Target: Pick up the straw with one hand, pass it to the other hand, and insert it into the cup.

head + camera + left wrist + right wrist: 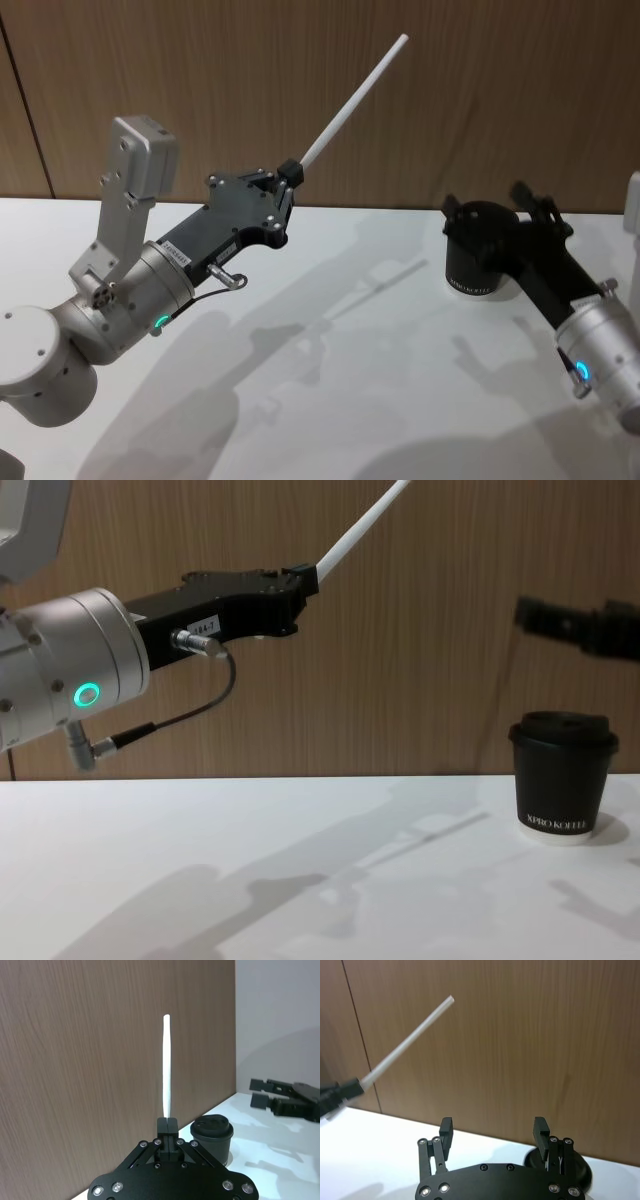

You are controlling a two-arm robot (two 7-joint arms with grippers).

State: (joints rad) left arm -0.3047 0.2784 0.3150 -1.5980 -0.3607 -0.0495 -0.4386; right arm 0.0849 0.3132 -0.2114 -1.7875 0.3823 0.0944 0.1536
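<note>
Nearest in, the left gripper (292, 172), green ring aglow on its wrist, has its jaws pinched tight on the bottom end of the straw (355, 95). A white sticker on its body ends "84-7"; the rest is unreadable. The straw is up in the air, its long axis running from the jaws toward one o'clock in the head view, most of its length free. Farther out at three o'clock, the right gripper (492, 1130), fingers spread wide and empty, hovers in front of the cup (560, 780), lettered "XPRO KOFFEE". Handover looks next, since right is nearer the cup.
</note>
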